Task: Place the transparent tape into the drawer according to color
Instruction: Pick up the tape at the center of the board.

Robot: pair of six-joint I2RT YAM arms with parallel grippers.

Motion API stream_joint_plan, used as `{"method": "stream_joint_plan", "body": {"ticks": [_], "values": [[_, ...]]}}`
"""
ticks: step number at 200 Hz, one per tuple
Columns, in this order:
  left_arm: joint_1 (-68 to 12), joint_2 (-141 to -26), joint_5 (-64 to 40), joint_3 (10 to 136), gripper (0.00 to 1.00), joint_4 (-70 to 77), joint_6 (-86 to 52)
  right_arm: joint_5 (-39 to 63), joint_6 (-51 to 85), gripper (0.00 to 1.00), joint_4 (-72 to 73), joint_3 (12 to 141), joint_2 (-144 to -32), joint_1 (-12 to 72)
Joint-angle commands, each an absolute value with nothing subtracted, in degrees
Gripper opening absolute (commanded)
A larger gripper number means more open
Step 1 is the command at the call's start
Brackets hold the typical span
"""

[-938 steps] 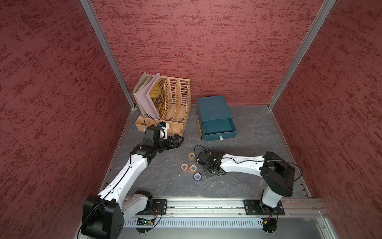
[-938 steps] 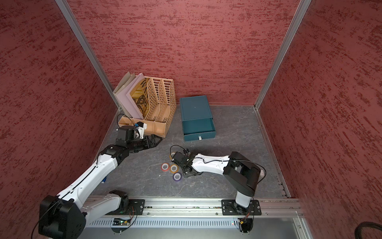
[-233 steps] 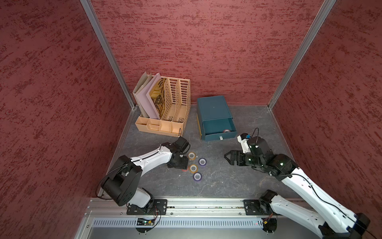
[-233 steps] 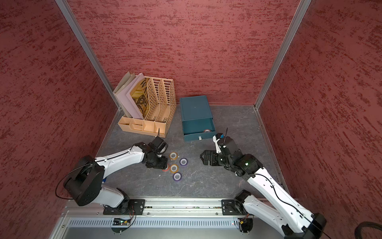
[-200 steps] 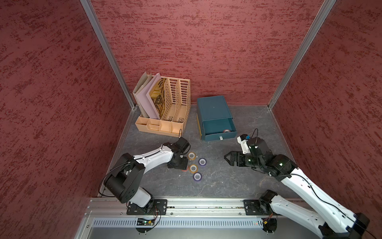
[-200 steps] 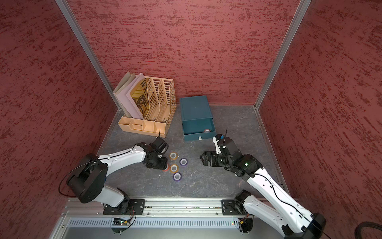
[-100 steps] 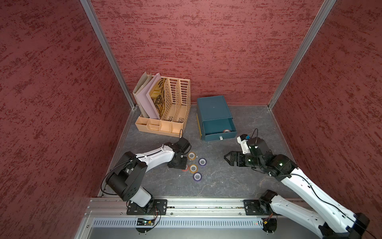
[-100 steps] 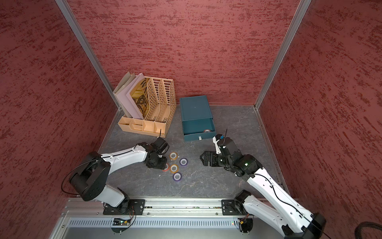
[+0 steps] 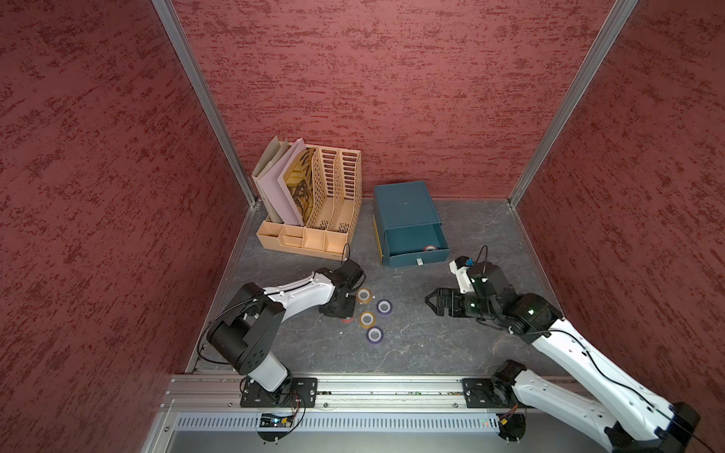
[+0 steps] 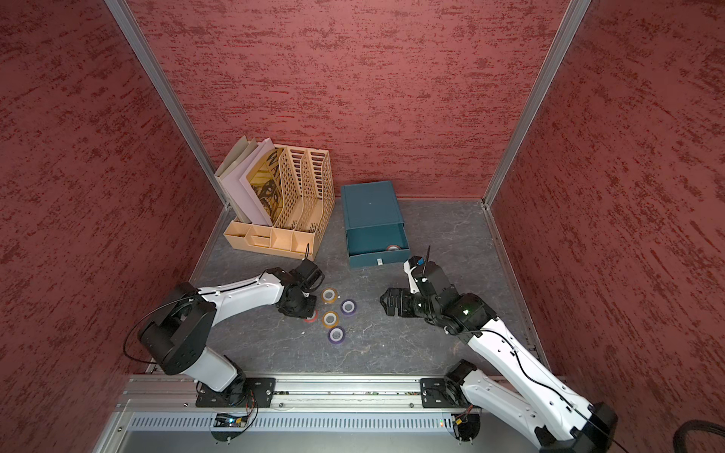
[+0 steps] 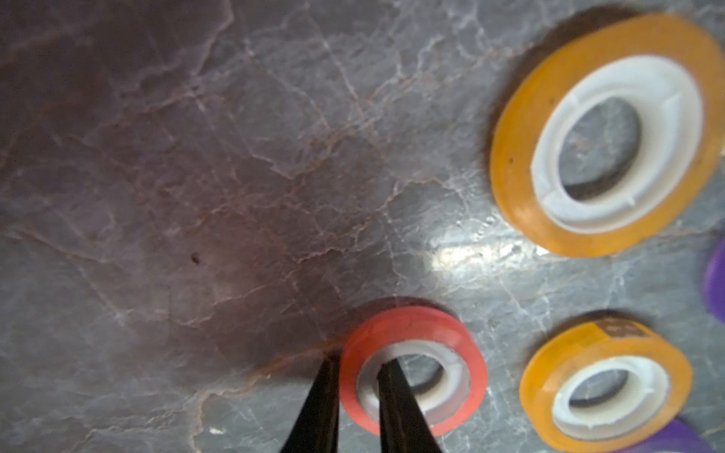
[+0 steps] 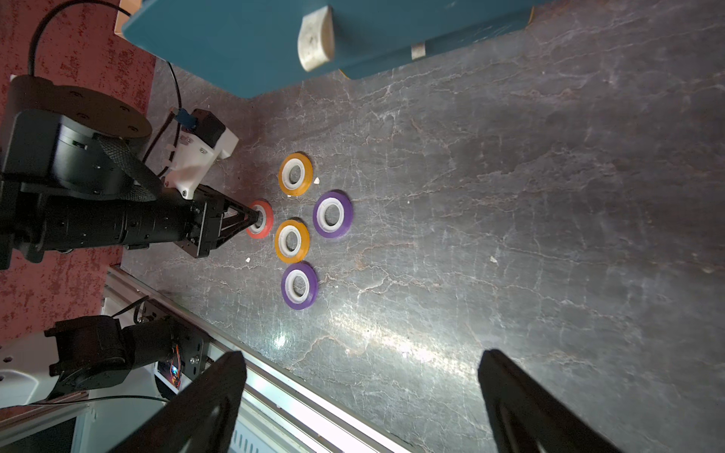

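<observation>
With one glossy red tape roll [image 9: 430,248] in the open dark teal drawer [image 9: 400,259], the left gripper [image 11: 360,359] pinches the second red roll [image 11: 416,325], the right gripper [image 12: 363,353] hangs spread and empty, and four orange-yellow and purple rolls [image 12: 292,240] are left to sort.

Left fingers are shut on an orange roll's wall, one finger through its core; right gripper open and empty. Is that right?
No: it is a red roll, not orange. The left wrist view shows the fingers of the left gripper shut on its wall, one through its core. The right gripper is open and empty.
</observation>
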State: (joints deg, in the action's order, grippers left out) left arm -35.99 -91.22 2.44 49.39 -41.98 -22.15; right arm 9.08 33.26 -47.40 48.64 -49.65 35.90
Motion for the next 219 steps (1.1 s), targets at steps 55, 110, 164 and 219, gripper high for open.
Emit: {"method": "stream_joint_plan", "body": {"ticks": [55, 110, 164, 219], "values": [[-36.3, -91.3, 1.1, 49.2, 0.0, -42.0, -22.2, 10.7, 34.2, 0.99, -45.9, 46.8, -49.6, 36.2], [-35.4, -83.5, 1.5, 52.3, 0.0, -45.6, -22.4, 10.8, 34.9, 0.99, -45.0, 45.8, -49.2, 36.2], [-35.0, -76.3, 2.4, 61.6, 0.0, -51.6, -20.9, 10.0, 35.4, 0.99, -44.7, 45.0, -48.5, 36.2], [-35.8, -75.1, 2.2, 75.6, 0.0, -50.6, -17.1, 9.7, 36.0, 0.99, -44.1, 44.6, -47.7, 36.2]]}}
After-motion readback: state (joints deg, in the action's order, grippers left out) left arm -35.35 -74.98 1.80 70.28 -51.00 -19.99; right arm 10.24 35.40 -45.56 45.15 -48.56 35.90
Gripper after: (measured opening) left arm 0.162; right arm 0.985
